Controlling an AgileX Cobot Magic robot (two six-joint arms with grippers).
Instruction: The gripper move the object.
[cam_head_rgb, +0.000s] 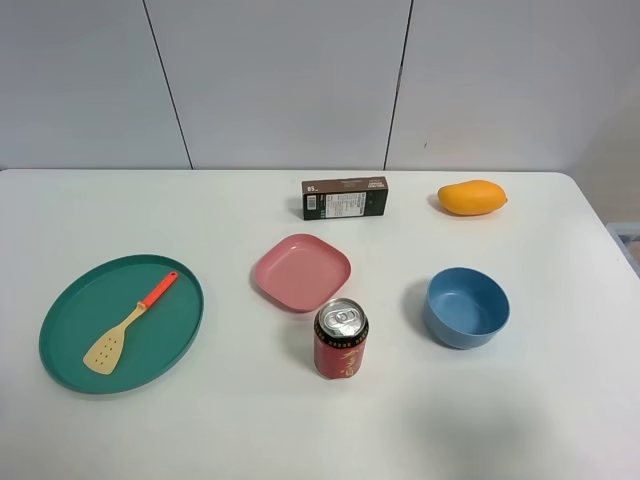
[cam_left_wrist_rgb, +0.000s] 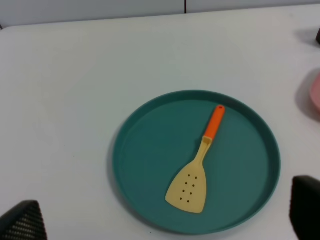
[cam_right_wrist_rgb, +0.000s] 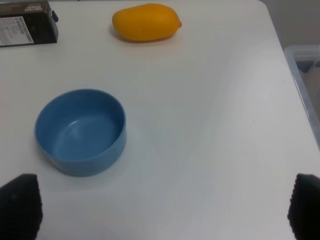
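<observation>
Looking across the white table (cam_head_rgb: 560, 420) from its near edge toward the far one, we find first a red drink can (cam_head_rgb: 341, 339) standing upright near the middle, its silver top sealed. Toward the near left corner lies the green plate (cam_head_rgb: 70, 330), and on it rests the spatula (cam_head_rgb: 130, 322), flat, its pale perforated blade pointing to the near edge and its orange handle angled away toward the far right. The left wrist view shows the same spatula (cam_left_wrist_rgb: 196, 163) lying wholly inside the plate's rim (cam_left_wrist_rgb: 125, 150), touching nothing else.

To the right of the can, well apart from it, sits a blue bowl (cam_head_rgb: 466, 306), upright and hollow. Just behind the can lies a pink square plate (cam_head_rgb: 301, 271). Farther back, near the far edge, a dark carton (cam_head_rgb: 345, 198) lies on its long side, and to its right an orange mango (cam_head_rgb: 471, 197).

Neither arm shows in the high view. Our left gripper (cam_left_wrist_rgb: 165, 220) hangs above the green plate with its dark fingertips (cam_left_wrist_rgb: 22, 222) spread wide at the picture's corners, holding nothing. Our right gripper (cam_right_wrist_rgb: 165, 210) hangs above the table beside the bowl, fingertips (cam_right_wrist_rgb: 20, 205) likewise wide apart and bare.
</observation>
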